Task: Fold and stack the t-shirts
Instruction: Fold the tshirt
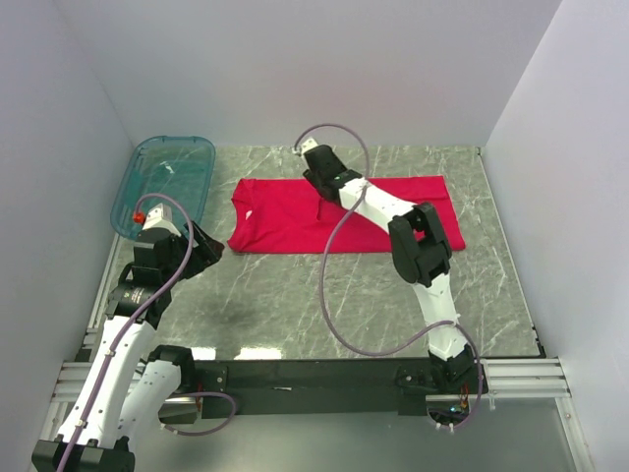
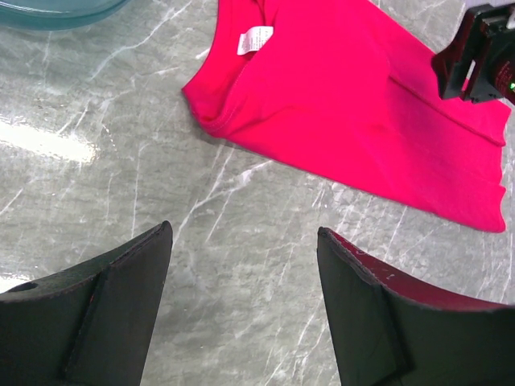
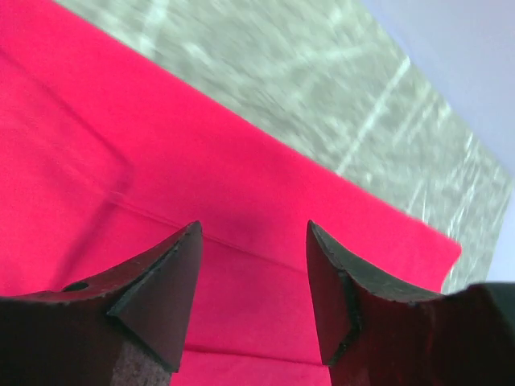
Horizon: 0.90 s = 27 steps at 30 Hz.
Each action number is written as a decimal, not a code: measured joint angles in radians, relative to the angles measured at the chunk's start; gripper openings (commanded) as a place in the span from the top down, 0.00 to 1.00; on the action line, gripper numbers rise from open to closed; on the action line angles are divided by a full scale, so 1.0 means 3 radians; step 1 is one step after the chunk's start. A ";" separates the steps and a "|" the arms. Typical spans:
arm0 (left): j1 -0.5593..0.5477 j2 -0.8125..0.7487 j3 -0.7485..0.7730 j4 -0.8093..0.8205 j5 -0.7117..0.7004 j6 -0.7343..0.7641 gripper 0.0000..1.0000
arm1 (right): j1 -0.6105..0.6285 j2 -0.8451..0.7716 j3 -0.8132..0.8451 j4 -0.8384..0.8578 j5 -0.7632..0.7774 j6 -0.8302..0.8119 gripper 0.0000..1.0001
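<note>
While the top view looked down on both arms, the red t-shirt (image 1: 295,221) lay flat on the marble table (image 1: 295,305) as a long folded band. The right gripper (image 1: 319,179) hung over the shirt near its far edge. The left gripper (image 1: 204,246) sat over bare table just off the shirt's neck end.

From the left wrist, the left gripper (image 2: 243,233) had its jaws wide apart with nothing between them. The shirt lay ahead and to its right, white neck label (image 2: 255,39) showing, and the teal tub (image 2: 56,12) lay ahead to its left.

From the right wrist, the right gripper (image 3: 253,229) stood with jaws apart and empty. Red cloth lay directly below the fingertips, though whether they touched it could not be told. The shirt's edge ran ahead, with bare table beyond.
</note>
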 measured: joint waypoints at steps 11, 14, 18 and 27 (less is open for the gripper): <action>0.0000 0.0729 -0.0212 0.0481 0.0479 -0.0090 0.31 | -0.0285 -0.0970 -0.0669 -0.0556 -0.1745 -0.0296 0.27; 0.0000 0.1371 -0.0164 0.0615 0.0562 -0.0055 0.46 | -0.0256 -0.1490 -0.1085 -0.0643 -0.2410 -0.0439 0.27; -0.0011 0.2127 0.0135 0.0605 0.0520 0.0136 0.47 | -0.0214 -0.2110 -0.1638 -0.0633 -0.2950 -0.0511 0.27; -0.0089 0.2700 0.0764 0.0537 0.0210 0.0556 0.50 | -0.0482 -0.2482 -0.2196 -0.0590 -0.3484 -0.0467 0.26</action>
